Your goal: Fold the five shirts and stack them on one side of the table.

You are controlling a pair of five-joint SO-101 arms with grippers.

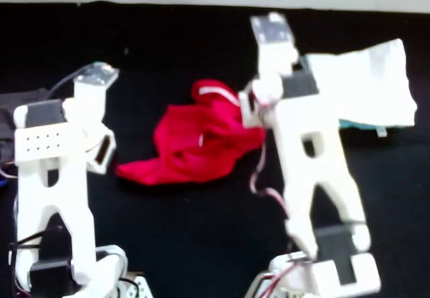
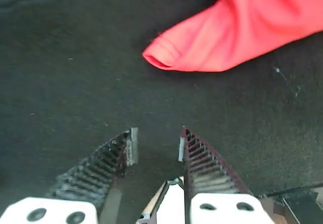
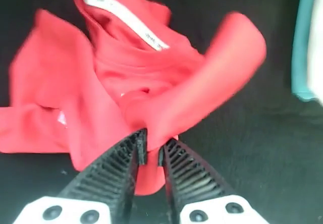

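The shirt (image 1: 198, 143) lies crumpled, long axis running arm to arm, sleeve (image 2: 166, 57) pointing toward the parted left gripper (image 2: 156, 143); the right gripper (image 3: 151, 151) pinches its fabric.

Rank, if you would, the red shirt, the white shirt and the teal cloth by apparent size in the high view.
Largest: red shirt and white shirt, too alike to rank.
Smallest: teal cloth, a sliver under the white shirt.

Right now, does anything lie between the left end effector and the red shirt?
Nothing visible does. The sleeve cuff of the red shirt lies ahead of the open left end effector, with just black tabletop between them.
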